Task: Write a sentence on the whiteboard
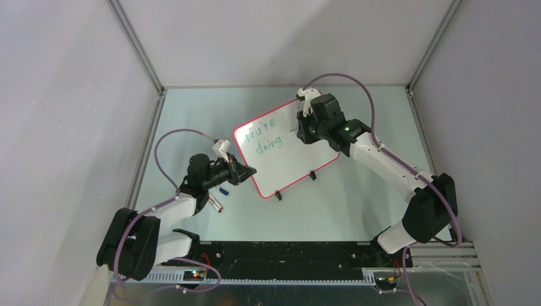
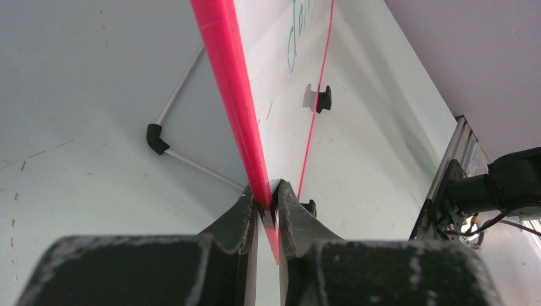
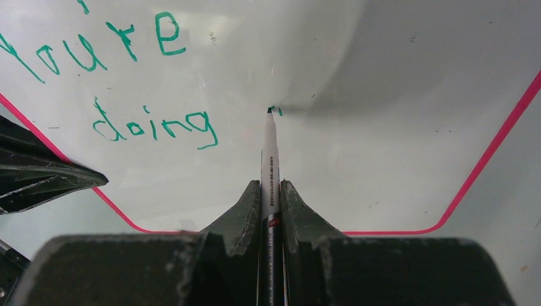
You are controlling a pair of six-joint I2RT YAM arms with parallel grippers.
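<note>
The whiteboard (image 1: 287,153) stands tilted on the table on two black clip feet (image 1: 313,174), with "You're doing" (image 3: 153,124) written on it in green. My left gripper (image 1: 249,171) is shut on the board's red rim (image 2: 233,95) at its left edge; in the left wrist view the rim runs between the jaws of the left gripper (image 2: 268,194). My right gripper (image 3: 270,185) is shut on a white-barrelled marker (image 3: 268,153). The marker's tip touches the board to the right of "doing", where a tiny green mark shows.
A small blue cap (image 1: 224,189) and a short pen-like piece (image 1: 217,205) lie on the table beside the left arm. A black corner bracket (image 2: 155,137) joins the white frame rods behind the board. Grey walls enclose the table.
</note>
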